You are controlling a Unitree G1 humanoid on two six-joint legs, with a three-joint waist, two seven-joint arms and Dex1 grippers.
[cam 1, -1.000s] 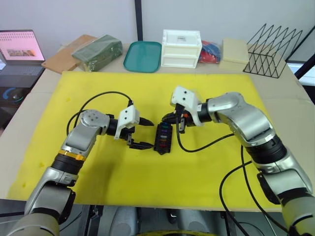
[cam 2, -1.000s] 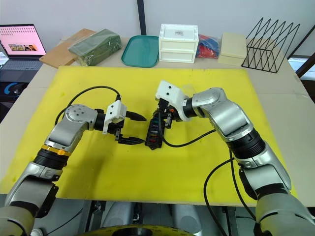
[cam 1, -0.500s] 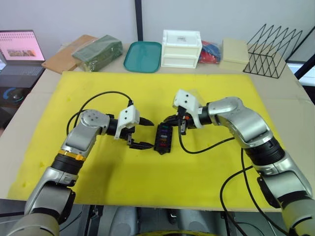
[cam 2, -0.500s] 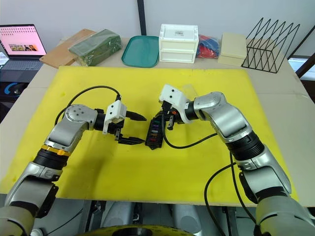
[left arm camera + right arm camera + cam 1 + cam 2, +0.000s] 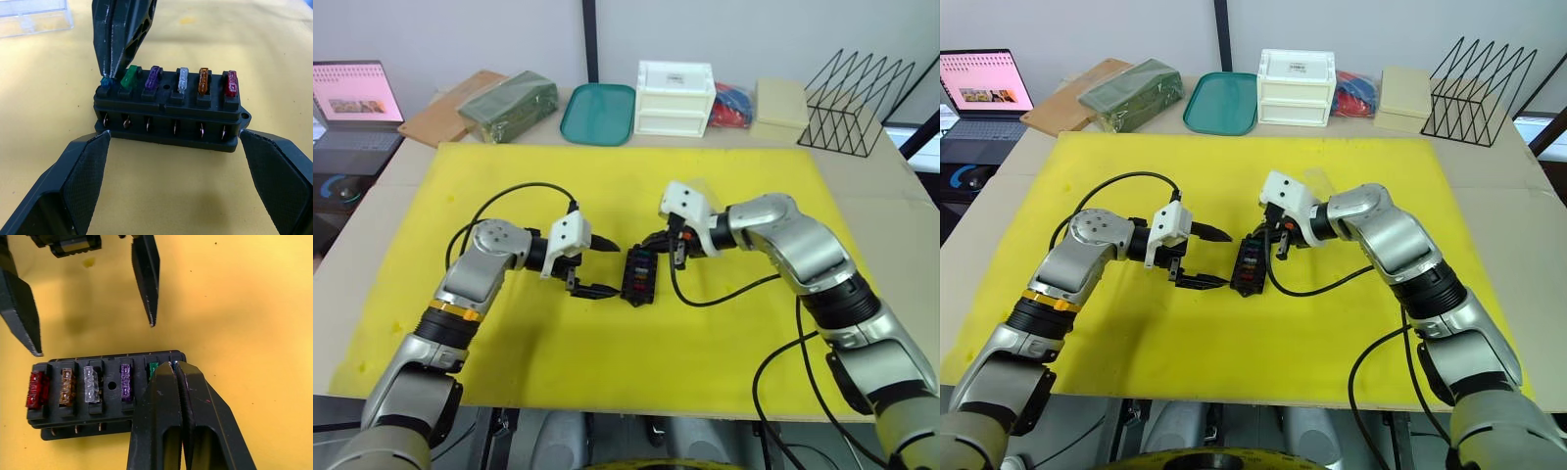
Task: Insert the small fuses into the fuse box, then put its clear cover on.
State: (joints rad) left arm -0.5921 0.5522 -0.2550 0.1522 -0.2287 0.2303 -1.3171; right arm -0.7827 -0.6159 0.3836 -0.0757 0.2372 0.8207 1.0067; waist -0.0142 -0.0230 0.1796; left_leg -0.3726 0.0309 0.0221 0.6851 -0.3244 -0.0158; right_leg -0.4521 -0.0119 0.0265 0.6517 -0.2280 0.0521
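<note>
The small black rectangular plastic fuse box (image 5: 168, 110) sits on the yellow worktop mat (image 5: 607, 343), 6 coloured blade fuses (image 5: 183, 80) seated. Left hand (image 5: 597, 265) spread apart beside it; right hand (image 5: 175, 369) pressed together on the teal fuse (image 5: 104, 81).

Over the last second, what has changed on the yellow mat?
The right tool drew slightly back toward its own side, its shut tips still at the teal fuse. The left tool stayed open beside the fuse box, which hasn't moved.

left gripper (image 5: 598, 264) spread wide, right gripper (image 5: 175, 369) pinched closed.
</note>
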